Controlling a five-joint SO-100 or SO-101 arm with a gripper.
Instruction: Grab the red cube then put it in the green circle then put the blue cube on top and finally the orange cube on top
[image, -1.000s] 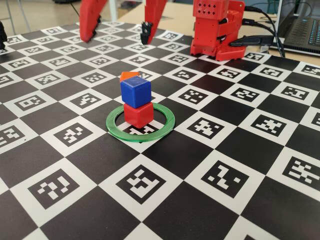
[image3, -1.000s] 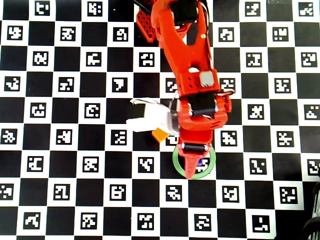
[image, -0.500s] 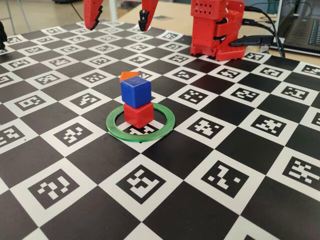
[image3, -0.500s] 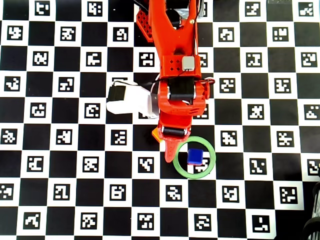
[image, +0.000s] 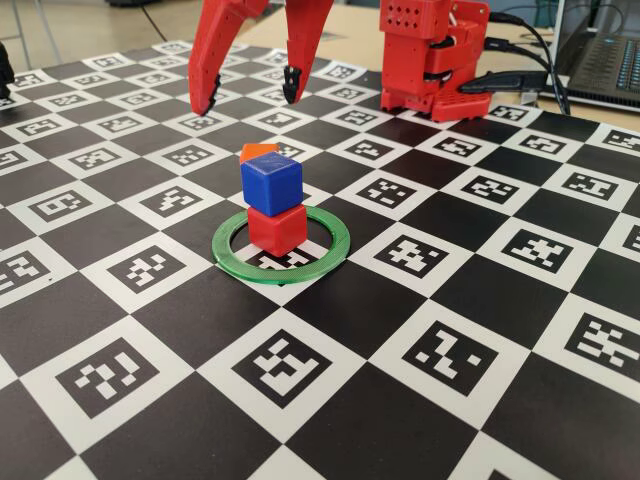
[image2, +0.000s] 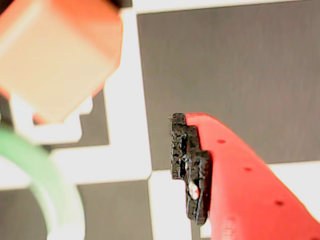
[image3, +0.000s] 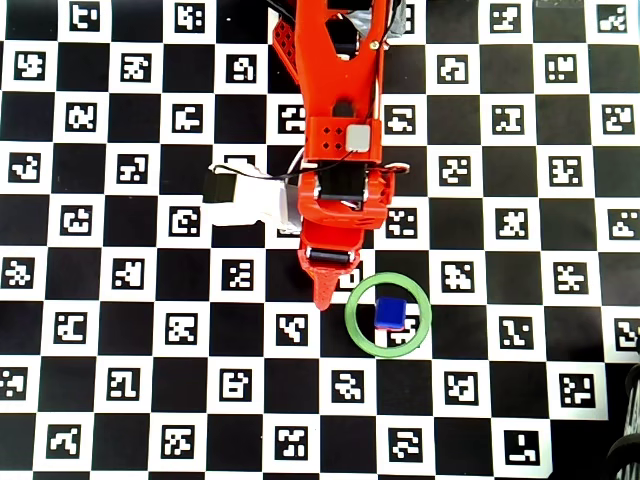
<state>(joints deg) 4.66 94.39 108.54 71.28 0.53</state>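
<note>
The red cube (image: 277, 229) stands inside the green circle (image: 283, 276), and the blue cube (image: 271, 179) sits on top of it. The orange cube (image: 258, 152) rests on the board just behind the stack, outside the ring. My gripper (image: 247, 102) hangs open above and behind the orange cube, holding nothing. In the wrist view the orange cube (image2: 57, 55) is at the upper left, blurred, with the green circle (image2: 50, 176) below it and one fingertip (image2: 191, 165) to its right. From overhead the blue cube (image3: 390, 313) shows inside the green circle (image3: 388, 352); the arm hides the orange cube.
The board is a black and white checker of printed markers. The arm's red base (image: 435, 60) stands at the back right, with cables and a laptop (image: 610, 55) beyond it. A white wrist camera (image3: 245, 195) sticks out to the arm's left in the overhead view.
The arm has swung left off the ring in the overhead view. In the fixed view the open gripper has come down toward the orange cube. The cubes have not moved.
</note>
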